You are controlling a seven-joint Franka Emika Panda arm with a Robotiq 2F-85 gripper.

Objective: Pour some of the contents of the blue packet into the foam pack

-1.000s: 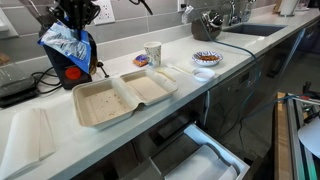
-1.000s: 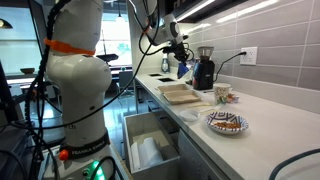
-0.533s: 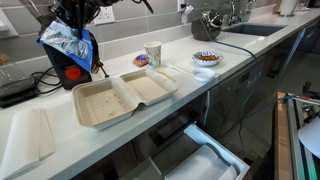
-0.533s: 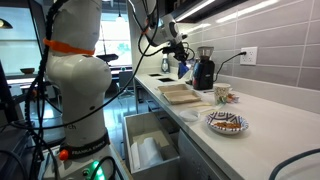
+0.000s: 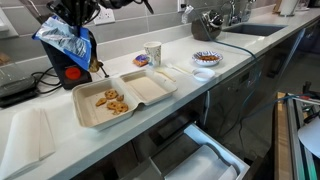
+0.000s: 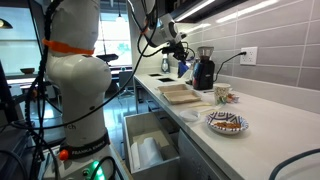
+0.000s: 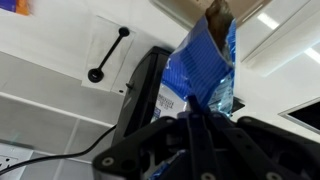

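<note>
Where blue packet (image 5: 65,42) hangs, counter (image 5: 195,85), tiled wall (image 6: 270,40)

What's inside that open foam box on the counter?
A few small brown snack pieces lie in one half of the foam pack; the other half looks bare. Their exact kind is too small to tell.

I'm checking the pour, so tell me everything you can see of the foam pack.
The foam pack is a pale beige hinged clamshell, lying fully open and flat on the white counter near its front edge, both halves facing up. One half holds a small cluster of brown snack pieces; the other looks empty. Only the counter and those pieces touch it; the blue packet is held up beyond it, apart.
</note>
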